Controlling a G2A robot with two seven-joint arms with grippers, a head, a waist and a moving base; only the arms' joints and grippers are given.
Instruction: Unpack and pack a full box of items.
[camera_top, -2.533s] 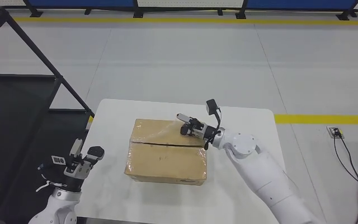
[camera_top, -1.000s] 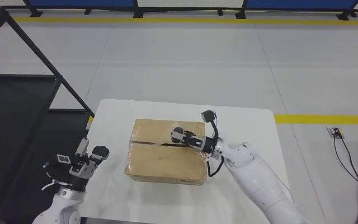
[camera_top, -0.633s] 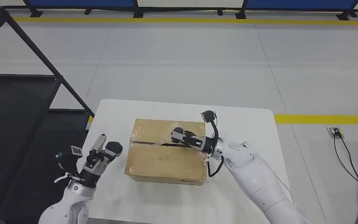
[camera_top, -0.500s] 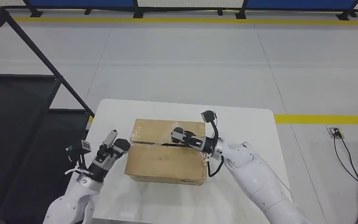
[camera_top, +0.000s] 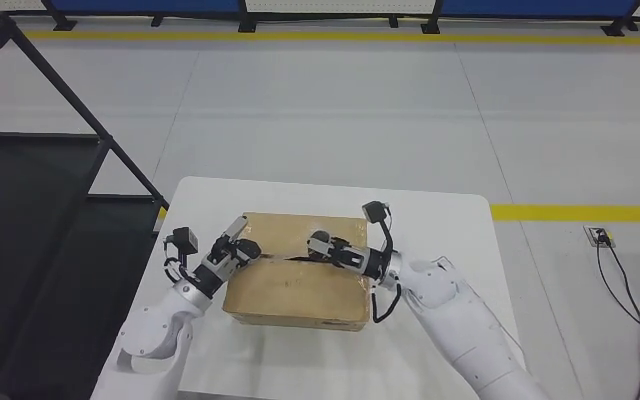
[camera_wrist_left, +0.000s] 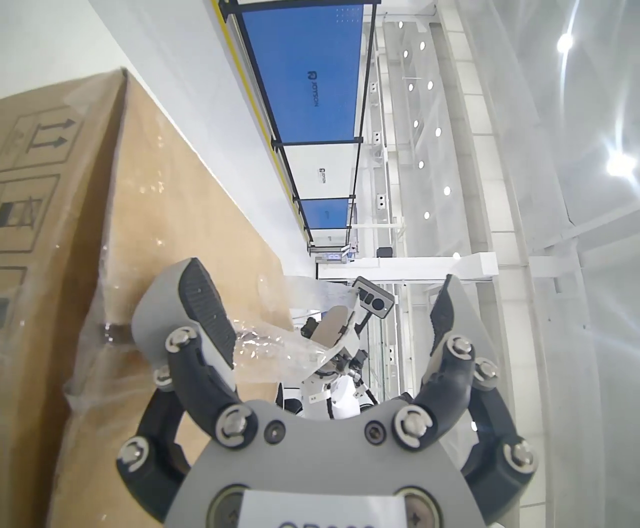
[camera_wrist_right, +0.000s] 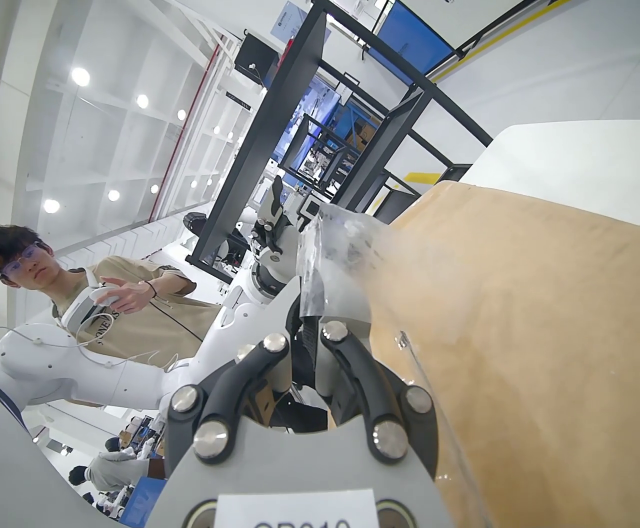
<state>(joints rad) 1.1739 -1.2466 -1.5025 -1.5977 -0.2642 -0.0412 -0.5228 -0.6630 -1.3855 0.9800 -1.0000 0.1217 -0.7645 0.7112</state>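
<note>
Your left arm has swung in from the table's 8 o'clock edge over the last half second, and your left gripper (camera_top: 240, 242) now sits at the 9 o'clock end of the brown cardboard box (camera_top: 300, 290). Your right gripper (camera_top: 318, 243) has slid from the box's 12 o'clock side toward its middle and has kept that spot for the past second. The box lies flat near the centre of the white table (camera_top: 430, 215), its flaps closed along a seam running from 9 to 3 o'clock. Your right gripper is clenched on a crinkled strip of clear plastic tape (camera_wrist_right: 340, 240), holding it raised off the box top just on the 12 o'clock side of the seam. From there the tape stretches toward 9 o'clock. Your left gripper is spread wide and grasps nothing. In your left wrist view one of its fingers (camera_wrist_left: 202, 305) sits just beside the box top, where the tape's far end clings to the cardboard; whether it touches cannot be judged. The other finger stands clear of the box, and the lifted tape shows between the two.
</note>
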